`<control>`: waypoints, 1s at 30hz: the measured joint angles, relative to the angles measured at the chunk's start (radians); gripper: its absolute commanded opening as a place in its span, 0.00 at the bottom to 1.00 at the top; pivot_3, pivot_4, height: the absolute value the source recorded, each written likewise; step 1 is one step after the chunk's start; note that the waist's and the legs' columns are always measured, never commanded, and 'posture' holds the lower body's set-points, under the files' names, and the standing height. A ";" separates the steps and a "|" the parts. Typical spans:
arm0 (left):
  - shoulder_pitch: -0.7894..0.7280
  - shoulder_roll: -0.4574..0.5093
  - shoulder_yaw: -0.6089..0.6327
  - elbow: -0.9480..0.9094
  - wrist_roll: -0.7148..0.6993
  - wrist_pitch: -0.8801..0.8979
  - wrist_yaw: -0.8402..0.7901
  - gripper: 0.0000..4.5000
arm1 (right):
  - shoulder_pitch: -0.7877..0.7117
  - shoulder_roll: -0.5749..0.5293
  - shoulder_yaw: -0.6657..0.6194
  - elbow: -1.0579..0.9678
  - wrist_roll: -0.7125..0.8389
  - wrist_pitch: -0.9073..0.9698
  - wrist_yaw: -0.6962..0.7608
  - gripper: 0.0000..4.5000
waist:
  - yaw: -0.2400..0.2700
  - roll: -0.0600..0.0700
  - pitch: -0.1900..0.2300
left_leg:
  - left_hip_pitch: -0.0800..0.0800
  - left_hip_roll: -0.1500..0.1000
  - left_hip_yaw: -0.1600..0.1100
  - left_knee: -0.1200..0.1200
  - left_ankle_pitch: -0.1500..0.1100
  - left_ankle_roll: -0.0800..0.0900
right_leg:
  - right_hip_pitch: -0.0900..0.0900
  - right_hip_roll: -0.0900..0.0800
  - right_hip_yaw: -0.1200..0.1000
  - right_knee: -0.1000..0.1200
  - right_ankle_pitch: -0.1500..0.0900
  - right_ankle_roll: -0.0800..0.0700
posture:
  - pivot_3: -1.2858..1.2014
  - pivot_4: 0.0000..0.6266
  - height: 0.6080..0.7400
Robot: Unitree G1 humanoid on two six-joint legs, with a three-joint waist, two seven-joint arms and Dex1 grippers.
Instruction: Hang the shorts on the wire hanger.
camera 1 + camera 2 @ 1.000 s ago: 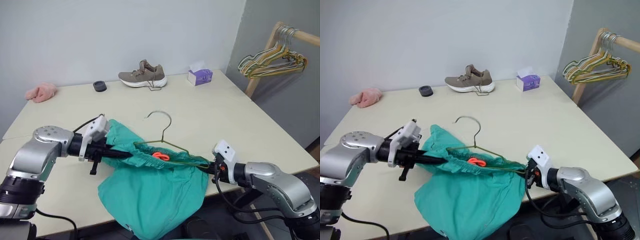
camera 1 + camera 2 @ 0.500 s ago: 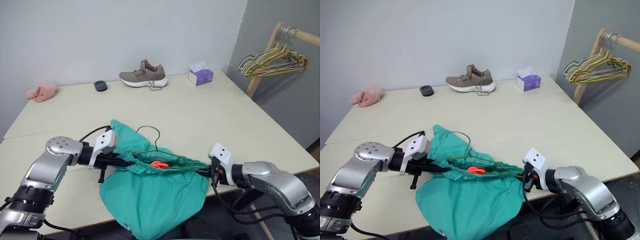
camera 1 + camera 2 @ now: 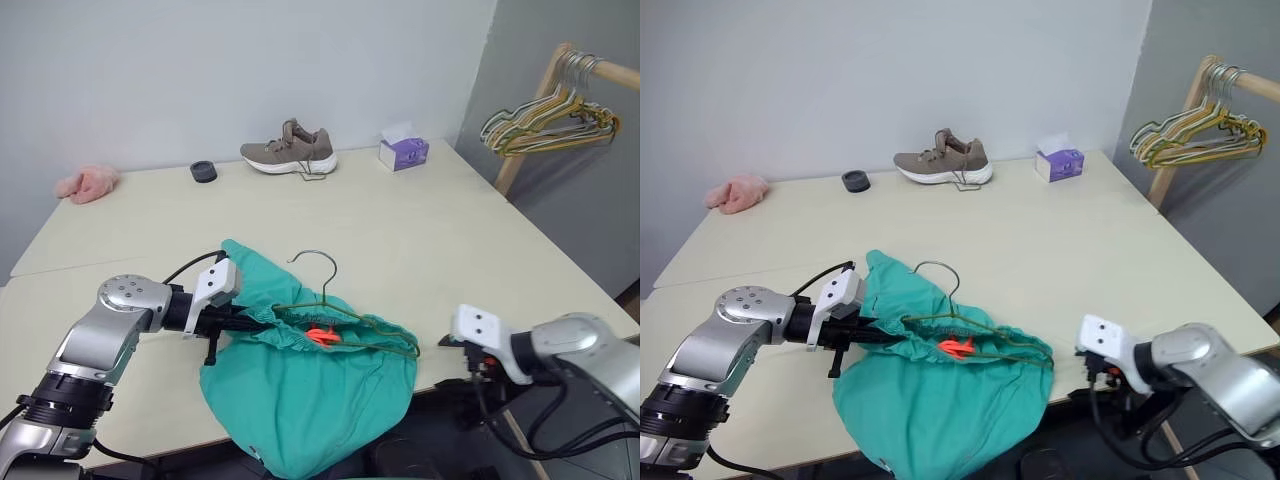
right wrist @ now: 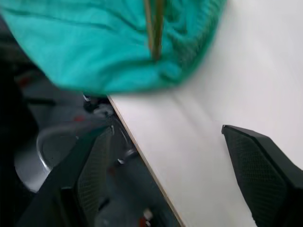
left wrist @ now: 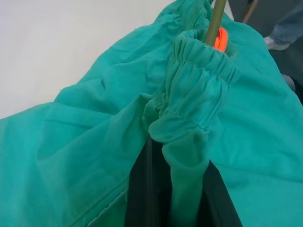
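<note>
The teal shorts (image 3: pixel 300 390) lie at the table's front edge, their lower part hanging over it. The wire hanger (image 3: pixel 322 285) runs through the gathered waistband with its hook standing above the cloth, and a small orange-red piece (image 3: pixel 320 335) shows beside the wire. My left gripper (image 3: pixel 245 322) is shut on the left end of the waistband; in the left wrist view a fold of it sits between the black fingers (image 5: pixel 142 198). My right gripper (image 4: pixel 166 131) is open over the table edge, to the right of the shorts and clear of them.
At the back of the table (image 3: pixel 420 230) are a brown shoe (image 3: pixel 288 148), a purple tissue box (image 3: pixel 403 150), a black round thing (image 3: pixel 203 171) and a pink cloth (image 3: pixel 85 184). A bundle of hangers (image 3: pixel 545 125) hangs on a wooden rack at the right.
My right gripper has let go of the right end of the hanger and waistband, opened, and drawn back to the right. The hanger's hook has sunk. The left gripper keeps its hold.
</note>
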 measured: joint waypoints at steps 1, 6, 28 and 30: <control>0.000 -0.003 0.000 -0.002 0.000 0.001 0.000 0.00 | 0.001 -0.003 -0.030 0.008 0.006 -0.015 0.014 0.88 | -0.001 0.000 0.000 | 0.000 0.000 0.000 0.000 0.000 0.000 | 0.000 0.000 0.000 0.000 0.000 0.000 | 0.40 0.00 1.00; -0.003 -0.010 0.000 -0.004 -0.001 0.001 0.001 0.00 | -0.056 0.069 -0.096 -0.014 0.075 0.000 0.016 0.88 | -0.007 0.000 0.000 | 0.000 0.001 0.000 -0.001 0.000 0.000 | 0.000 0.001 0.000 0.000 0.000 0.000 | 0.40 0.00 1.00; -0.005 -0.037 0.005 -0.007 -0.002 0.007 0.048 0.00 | -0.264 0.304 0.192 -0.016 -0.052 0.123 -0.135 0.01 | -0.001 0.000 0.000 | 0.000 0.001 -0.001 0.000 0.000 0.000 | -0.001 0.000 0.000 0.000 0.000 0.000 | 0.41 0.00 1.00; -0.005 -0.037 0.009 -0.008 -0.018 0.046 0.058 0.09 | -0.274 0.311 0.192 -0.015 -0.052 0.132 -0.137 0.00 | 0.000 0.000 0.000 | 0.000 0.001 -0.001 0.000 0.000 0.000 | -0.001 0.000 0.000 0.000 0.000 0.000 | 0.41 0.00 1.00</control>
